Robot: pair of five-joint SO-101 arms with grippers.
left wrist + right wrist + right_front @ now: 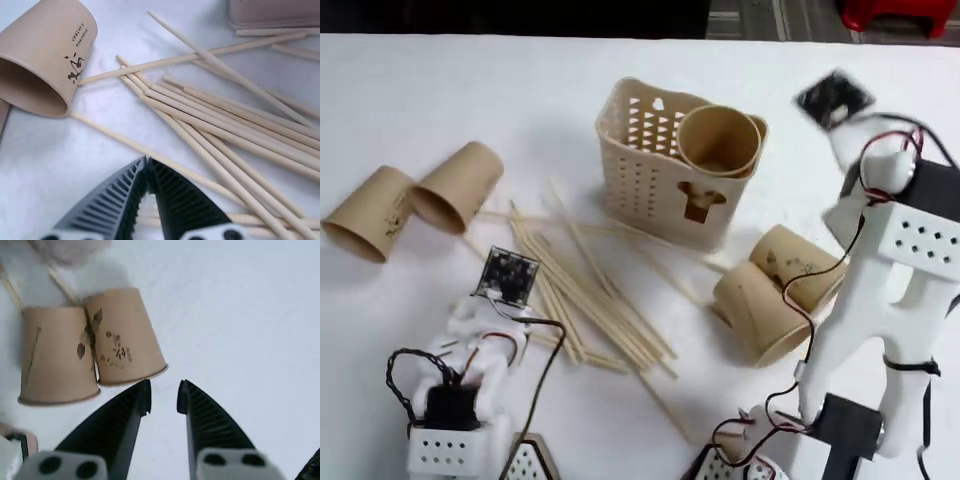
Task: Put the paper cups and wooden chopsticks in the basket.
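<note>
We judge the step in hand to be the right arm's pick of a cup. The right gripper (163,391) hangs just beside the rim of a printed brown paper cup (122,342). Its black ribbed fingers (120,420) are parted by a narrow gap and hold nothing. That cup lies on its side, touching a second brown paper cup (55,355). In the high view this pair sits near the beige perforated plastic basket (645,180), at about 4 o'clock from it.

We should widen the jaws first, since the present gap looks too small for a sure hold. Then we should pinch one wall at the rim rather than span the whole cup. Paper will likely crush under a hard squeeze, and a stray nudge could roll both cups away.

The left gripper (148,164) has its fingers closed tip against tip, with nothing between them as far as we can see. It sits over the white table (420,90), just beside the heap of pale wooden chopsticks (225,125), which lies at about 7 o'clock from the basket. For those, we would open before descending and take several sticks across their middles.

Two more brown paper cups (450,188) lie at 9 o'clock from the basket, well apart from it. One upright paper cup (718,140) is already inside it.
</note>
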